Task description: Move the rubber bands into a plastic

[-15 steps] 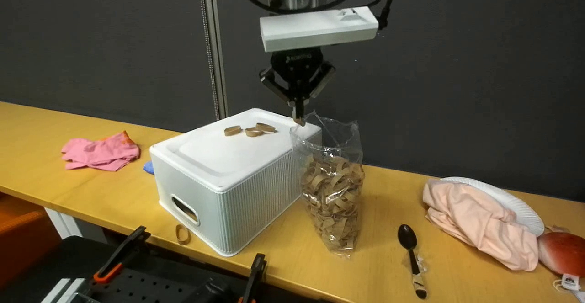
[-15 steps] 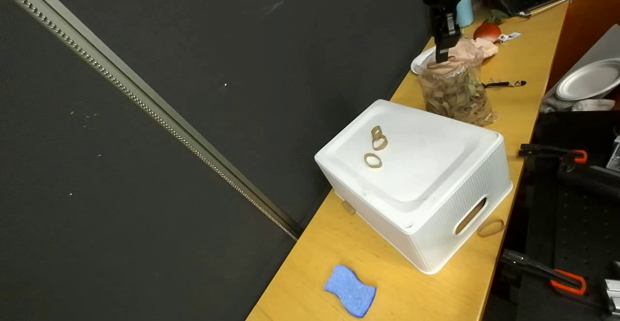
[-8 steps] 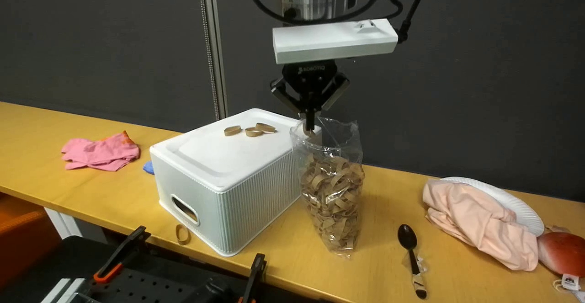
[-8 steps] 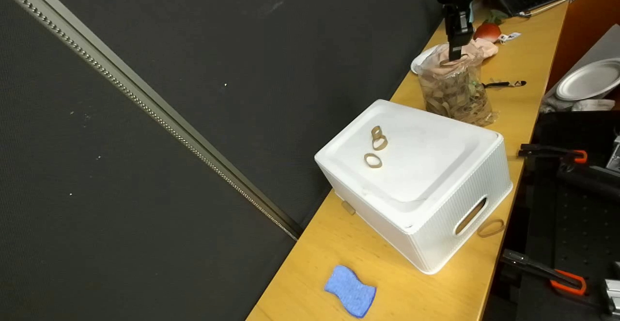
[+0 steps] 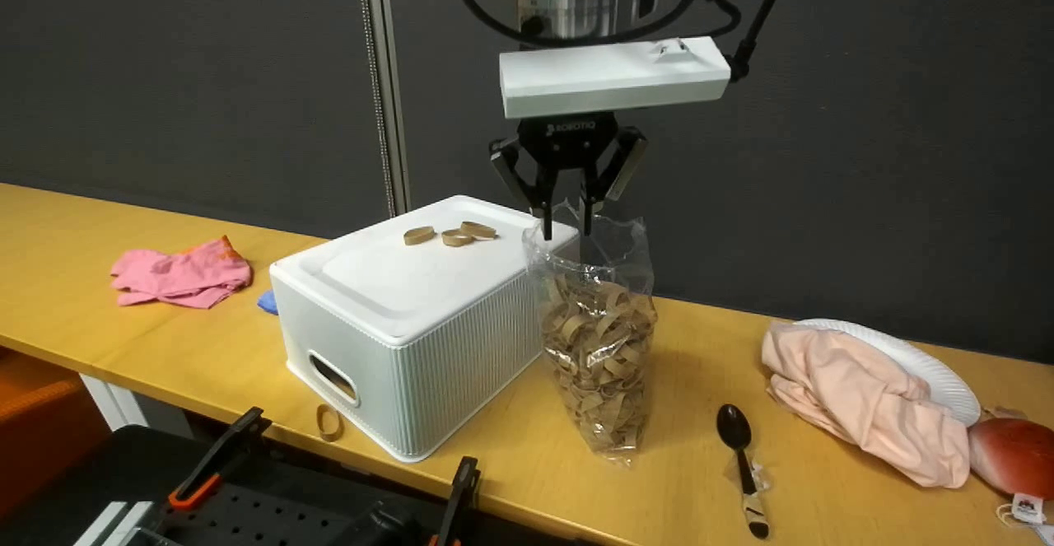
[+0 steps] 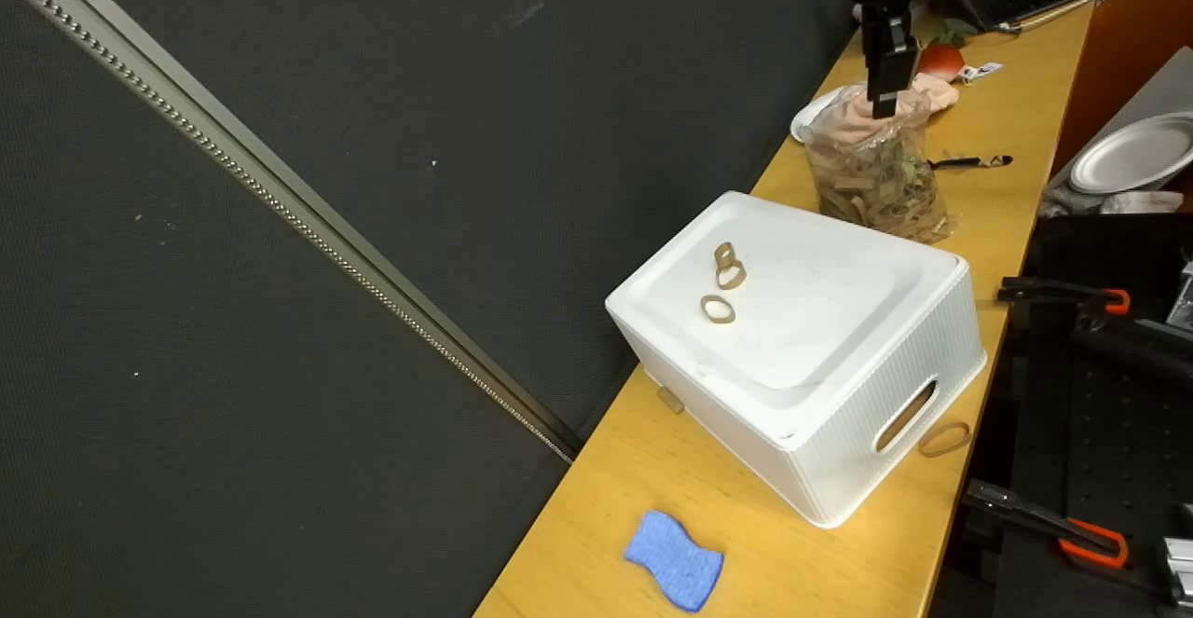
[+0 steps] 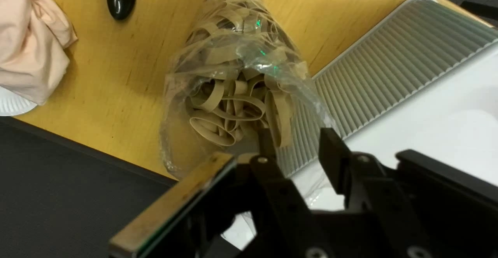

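The clear plastic bag [image 5: 623,243] stands upright on the table against the white box, with tan rubber bands [image 5: 599,348] filling its lower part. It also shows in the wrist view [image 7: 249,55]. My gripper [image 5: 567,231] is open and empty, its fingertips at the bag's mouth; in the wrist view the fingers [image 7: 297,143] stand apart. Three rubber bands lie on the box lid: one alone [image 5: 419,235] and two touching [image 5: 468,234]. Another band [image 5: 329,422] lies on the table by the handle slot, and one [image 6: 670,401] behind the box.
The white box [image 5: 461,365] has a handle slot and stands left of the bag. A black spoon [image 5: 735,431], pink cloth [image 5: 865,398] and white plate [image 5: 930,369] lie to the right. A blue sponge [image 6: 674,560] lies beyond the box. Clamps [image 5: 461,488] grip the front edge.
My gripper has moved right and slightly down to the bag's mouth while shut on a rubber band, then opened. The band no longer shows between the fingers.
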{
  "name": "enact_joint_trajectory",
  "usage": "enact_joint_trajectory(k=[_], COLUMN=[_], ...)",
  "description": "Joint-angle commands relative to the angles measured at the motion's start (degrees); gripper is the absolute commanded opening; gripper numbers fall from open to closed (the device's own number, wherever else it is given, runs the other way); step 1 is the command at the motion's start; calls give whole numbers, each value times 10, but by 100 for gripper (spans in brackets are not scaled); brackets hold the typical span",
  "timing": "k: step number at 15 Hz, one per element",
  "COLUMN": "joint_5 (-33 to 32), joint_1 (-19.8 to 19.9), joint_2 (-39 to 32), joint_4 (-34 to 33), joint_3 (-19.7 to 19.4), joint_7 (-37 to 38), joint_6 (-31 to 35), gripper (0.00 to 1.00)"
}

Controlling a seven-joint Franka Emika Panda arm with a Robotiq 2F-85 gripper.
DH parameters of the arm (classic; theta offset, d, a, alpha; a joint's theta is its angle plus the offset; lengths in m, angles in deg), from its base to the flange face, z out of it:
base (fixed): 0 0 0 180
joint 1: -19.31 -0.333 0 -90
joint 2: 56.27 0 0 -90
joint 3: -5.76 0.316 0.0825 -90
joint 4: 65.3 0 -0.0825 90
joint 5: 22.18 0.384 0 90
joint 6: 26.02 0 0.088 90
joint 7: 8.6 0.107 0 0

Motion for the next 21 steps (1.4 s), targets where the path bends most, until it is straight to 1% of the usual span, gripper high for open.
enact_joint_trajectory(k=[1, 2, 3, 4, 5, 7, 8, 10, 12, 13, 15, 16, 21], joint_5=[-13, -5, 2, 22, 31, 54, 75, 98, 98, 87, 69, 60, 6], joint_1=[-4, -10, -14, -24, -28, -37, -40, -36, -28, -26, -26, -28, -34], joint_2=[-5, -9, -15, -32, -40, -73, -99, -143, -181, -197, -223, -229, -245], joint_4=[-11, -21, -32, -59, -75, -124, -156, -213, -259, -276, -295, -293, -272], joint_3=[2, 3, 4, 4, 6, 11, 13, 26, 43, 50, 64, 70, 94], joint_7=[13, 0, -4, -19, -27, -41, -55, -67, -65, -55, -42, -37, -26], joint_6=[0, -1, -5, -17, -25, -40, -51, -90, -135, -152, -175, -176, -143], gripper=[70, 76, 85, 91, 99, 100, 100, 100, 100, 100, 100, 100, 100])
